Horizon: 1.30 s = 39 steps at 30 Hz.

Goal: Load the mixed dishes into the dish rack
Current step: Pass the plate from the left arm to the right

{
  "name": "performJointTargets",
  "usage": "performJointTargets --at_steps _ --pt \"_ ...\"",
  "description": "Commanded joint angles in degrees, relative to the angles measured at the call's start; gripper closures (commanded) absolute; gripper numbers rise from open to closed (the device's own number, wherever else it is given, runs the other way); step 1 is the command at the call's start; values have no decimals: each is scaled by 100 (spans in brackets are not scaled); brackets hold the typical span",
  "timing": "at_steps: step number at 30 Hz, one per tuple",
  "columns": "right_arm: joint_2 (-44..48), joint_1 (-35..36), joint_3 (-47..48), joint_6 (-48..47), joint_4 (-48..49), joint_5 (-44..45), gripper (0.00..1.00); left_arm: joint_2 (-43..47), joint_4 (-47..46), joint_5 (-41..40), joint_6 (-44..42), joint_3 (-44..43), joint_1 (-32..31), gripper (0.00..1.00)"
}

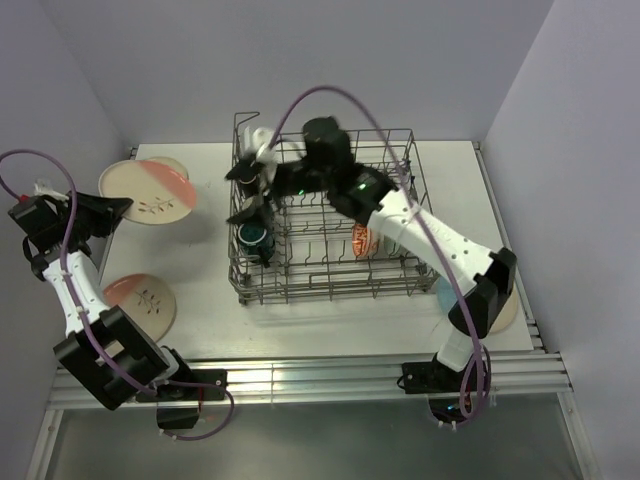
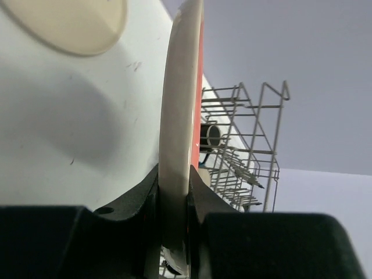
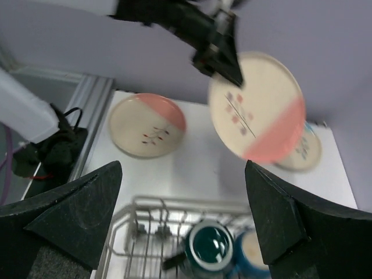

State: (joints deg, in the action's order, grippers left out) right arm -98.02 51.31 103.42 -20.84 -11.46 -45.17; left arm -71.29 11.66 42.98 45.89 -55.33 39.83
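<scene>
- Left gripper (image 2: pixel 174 192): fingers (image 2: pixel 139 197) pinch the rim of a round cream-and-pink plate with twig motif (image 2: pixel 177 104); the left wrist view shows it edge-on between the pads.
- Top view: left gripper (image 1: pixel 122 206) holds that plate (image 1: pixel 150 192) tilted, off the white table (image 1: pixel 300 325), well left of the rack.
- A second cream plate (image 3: pixel 302 152) lies just beneath the held plate, mostly covered by it.
- A third cream-and-pink plate (image 1: pixel 140 300) lies flat on the table near the front left.
- Right gripper (image 3: pixel 183 168): fingers spread wide, nothing between them, hanging above the rack's left end (image 1: pixel 245 192).
- Grey wire dish rack (image 1: pixel 330 295) sits mid-table.
- Teal-blue mug (image 1: pixel 255 235) stands in the rack's left end, directly under the right gripper.
- Beside the mug is a lighter blue round item (image 3: pixel 253 258), possibly another mug; it is cut off by the frame.
- Orange-red bowl (image 1: pixel 363 240) stands on edge among the tines, right of centre.
- A fourth plate (image 1: pixel 510 318) at the table's right edge is mostly hidden by the right arm.
</scene>
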Motion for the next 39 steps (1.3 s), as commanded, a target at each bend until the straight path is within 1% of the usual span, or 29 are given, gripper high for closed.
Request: performJointTargets --at_steps 1,5,6,9,13,15,16,17,19,20,21,22,23,25,27,29,30,31,34,36,38,39 --pt "432 -577 188 1266 -181 -519 6 98 -1359 475 482 -812 -125 100" --pt "669 -912 -5 1704 -295 -581 6 -122 -1587 264 570 -1453 -458 100" --pt "748 -973 -93 1776 -304 -581 6 -148 -1701 168 596 -1680 -650 100" --pt "854 -1272 -251 2075 -208 -625 6 -201 -2034 -8 728 -1989 -1037 100" --pt "863 -1729 -313 2873 99 -730 6 -184 -2457 -9 974 -2192 -1451 100" --pt "802 -2054 -287 3619 363 -757 7 -166 -2615 26 1193 -2193 -1688 100" --pt "767 -2168 -313 3944 547 -818 7 -166 -2860 104 1290 -2175 -1768 100" --pt "740 -2395 -365 4670 897 -688 7 -149 -2993 140 1500 -2097 -1969 100" --pt "714 -2607 -532 5385 1119 -451 6 -140 -3283 132 1712 -1973 -2242 100" --pt "688 -2713 -603 6015 1442 -319 4 -140 -3554 158 1904 -1851 -2391 100" --pt "670 -2905 -716 6256 1506 -108 1 -140 -3696 123 1993 -1771 -2688 100" --pt "670 -2994 -796 6459 1620 -63 0 -140 -3819 71 2064 -1701 -2839 100" --pt "653 -3134 -945 6670 1856 -80 0 -149 -4081 26 2204 -1570 -3128 100" --pt "644 -3232 -1069 6698 2007 -150 0 -166 -4189 -70 2266 -1481 -3402 100" --pt "617 -3294 -1235 6689 2191 -246 0 -184 -4295 -237 2249 -1367 -3806 100" --pt "600 -3364 -1350 6847 2595 -475 0 -263 -4312 -273 2223 -1349 -3939 100" --pt "600 -3373 -1472 6900 2692 -519 0 -289 -4365 -308 2223 -1323 -4218 100" --pt "591 -3399 -1500 6909 2763 -528 0 -333 -4400 -334 2231 -1305 -4282 100" --pt "538 -3408 -1509 6682 2457 -449 0 -395 -4532 -387 2284 -1243 -4571 100" --pt "547 -3417 -1692 6803 2631 -536 1 -421 -4541 -405 2275 -1217 -4651 100" --pt "529 -3435 -1877 7093 3007 -738 3 -447 -4585 -422 2301 -1130 -4756 100" --pt "512 -3435 -1947 7198 3158 -826 7 -482 -4611 -413 2319 -1103 -4783 100"
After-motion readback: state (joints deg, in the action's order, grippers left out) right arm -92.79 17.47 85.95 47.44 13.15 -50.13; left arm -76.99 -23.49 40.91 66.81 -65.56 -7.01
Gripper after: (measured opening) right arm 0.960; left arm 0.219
